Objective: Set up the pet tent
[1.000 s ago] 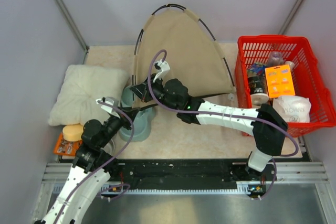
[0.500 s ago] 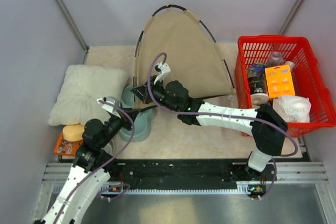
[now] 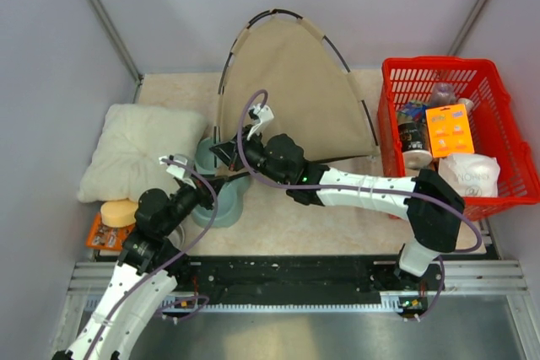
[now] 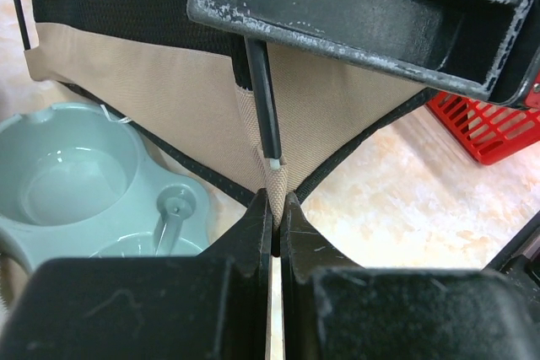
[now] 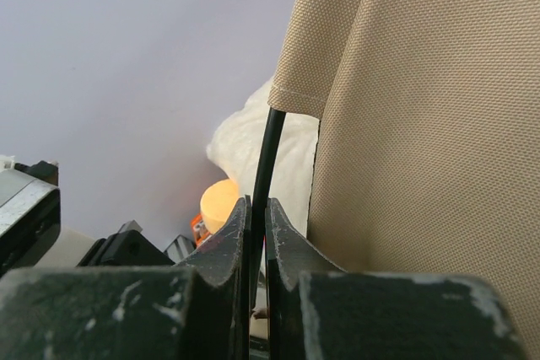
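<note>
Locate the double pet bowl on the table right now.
In the top view, the grey-green pet bowl lies left of centre, between the cream pillow and the pet tent, beside the tent's near-left corner.

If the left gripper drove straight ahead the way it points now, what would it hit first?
The left gripper, shut on the corner tab of the tan fabric pet tent, would push into that tent's panel and thin black pole. The right gripper clamps that pole just beyond, though depth is unclear.
</note>
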Robot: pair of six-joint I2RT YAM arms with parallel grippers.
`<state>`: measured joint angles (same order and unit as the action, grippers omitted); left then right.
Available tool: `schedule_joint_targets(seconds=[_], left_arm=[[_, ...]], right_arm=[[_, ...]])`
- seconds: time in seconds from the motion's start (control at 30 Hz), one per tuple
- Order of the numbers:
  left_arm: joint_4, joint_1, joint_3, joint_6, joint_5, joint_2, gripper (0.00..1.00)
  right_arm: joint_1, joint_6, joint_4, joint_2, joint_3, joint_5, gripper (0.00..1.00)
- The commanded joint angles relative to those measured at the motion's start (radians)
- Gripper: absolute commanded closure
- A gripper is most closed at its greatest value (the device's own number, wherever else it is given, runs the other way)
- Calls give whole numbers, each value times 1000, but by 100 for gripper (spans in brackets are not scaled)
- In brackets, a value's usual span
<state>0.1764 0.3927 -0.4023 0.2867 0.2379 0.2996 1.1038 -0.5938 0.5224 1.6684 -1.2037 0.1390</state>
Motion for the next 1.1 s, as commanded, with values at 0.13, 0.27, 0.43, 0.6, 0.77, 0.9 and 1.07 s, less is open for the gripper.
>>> schedule_joint_targets(seconds=[0.13, 0.27, 0.43, 0.6, 0.77, 0.9, 1.07], left_arm=[[32, 8, -30, 17, 37, 6, 100], [43, 6, -32, 16, 34, 4, 100], [66, 8, -13, 14, 35, -17, 100], [80, 8, -7, 17, 26, -43, 100], [78, 8, -12, 19, 23, -40, 100], [64, 8, -13, 23, 20, -34, 100], [38, 6, -39, 35, 9, -11, 100]], right_arm=[[-4, 52, 97, -42, -22, 83, 100], [-1, 60, 87, -42, -13, 114, 100], [-2, 78, 74, -44, -36, 155, 100], [-5, 83, 70, -48, -40, 172, 100], [-7, 77, 65, -47, -33, 166, 100], [-7, 78, 67, -42, -28, 130, 100], [-1, 81, 68, -53, -4, 65, 100]])
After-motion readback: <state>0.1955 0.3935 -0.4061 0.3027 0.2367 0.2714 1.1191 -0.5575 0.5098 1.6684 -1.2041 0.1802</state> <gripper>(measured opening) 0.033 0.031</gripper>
